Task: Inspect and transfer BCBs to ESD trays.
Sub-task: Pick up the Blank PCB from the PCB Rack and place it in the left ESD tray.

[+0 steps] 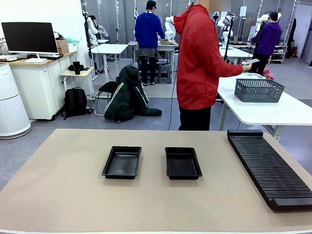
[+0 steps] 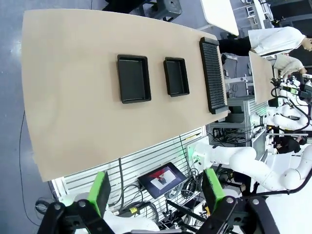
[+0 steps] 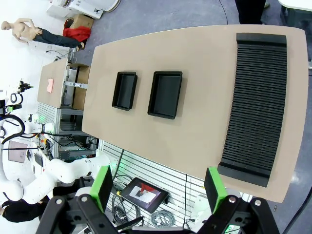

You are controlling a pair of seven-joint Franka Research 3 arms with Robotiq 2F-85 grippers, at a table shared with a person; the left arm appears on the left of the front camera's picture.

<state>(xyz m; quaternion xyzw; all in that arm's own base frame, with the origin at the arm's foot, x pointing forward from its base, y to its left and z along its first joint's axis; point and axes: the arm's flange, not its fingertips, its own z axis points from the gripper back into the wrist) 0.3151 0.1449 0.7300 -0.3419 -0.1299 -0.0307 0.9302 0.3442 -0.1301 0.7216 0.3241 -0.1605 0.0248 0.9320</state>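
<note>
My left gripper (image 2: 157,192) and right gripper (image 3: 158,187) both hang released, fingers spread wide around nothing, high above the table (image 1: 58,195). The left tray (image 1: 122,162) and right tray (image 1: 183,163) sit side by side mid-table, a gap between them, floors bare, with the ribbed rack (image 1: 268,168) along the right edge. A person in red (image 1: 197,68) stands at the far side.

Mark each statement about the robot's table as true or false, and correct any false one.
1. The left ESD tray and the right ESD tray lie apart on the table. True.
2. A BCB lies in each tray. False: both trays are empty.
3. The slotted rack lies to the robot's left of the trays. False: it lies to their right.
4. The left gripper and the right gripper are open and hold nothing. True.
</note>
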